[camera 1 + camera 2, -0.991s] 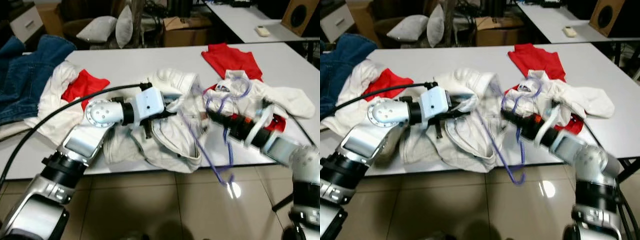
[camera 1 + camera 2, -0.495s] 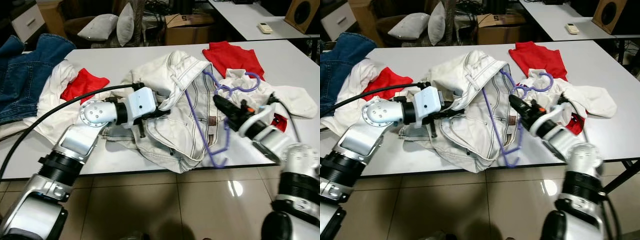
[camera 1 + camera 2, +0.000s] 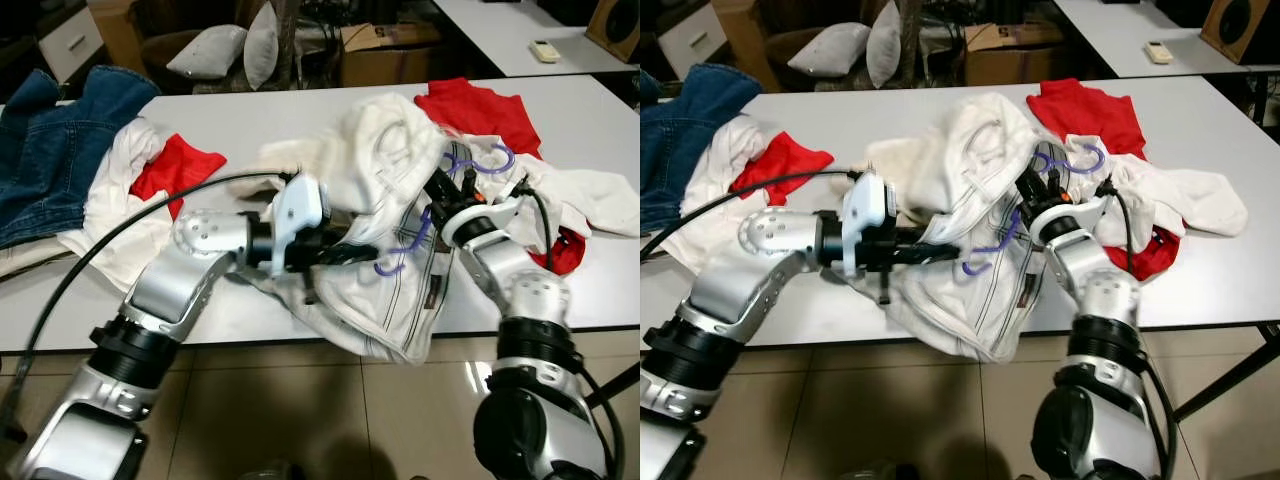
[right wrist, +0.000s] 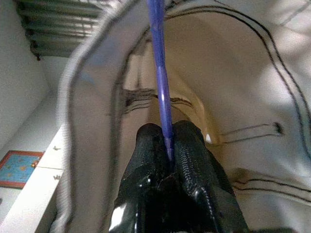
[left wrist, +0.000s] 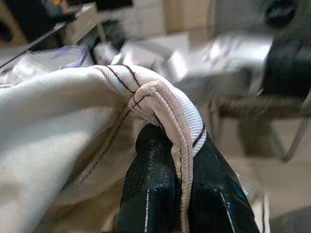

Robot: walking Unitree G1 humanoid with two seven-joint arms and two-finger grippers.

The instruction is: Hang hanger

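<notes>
A white garment with dark stitching [image 3: 385, 205] lies bunched at the table's front edge, partly lifted. My left gripper [image 5: 182, 167] is shut on its thick seamed hem [image 5: 165, 102]; in the left eye view that gripper [image 3: 352, 254] sits at the garment's lower left. A purple hanger [image 3: 405, 245] is partly inside the garment, its hook [image 3: 490, 162] sticking out toward the back right. My right gripper [image 4: 167, 145] is shut on the purple hanger's bar [image 4: 160, 82] inside the cloth; in the left eye view the gripper [image 3: 438, 188] is almost wholly in plain sight.
On the white table [image 3: 250, 120] lie a blue denim jacket [image 3: 50, 150] at far left, red cloths [image 3: 170, 165] [image 3: 480, 105], and white clothes [image 3: 590, 195] at right. Pillows [image 3: 215, 50] and a box stand behind. Tiled floor [image 3: 330, 400] lies below the front edge.
The garment has been pulled up and over the hanger, which is now mostly covered. My right gripper moved in toward the garment; my left gripper moved right with the hem.
</notes>
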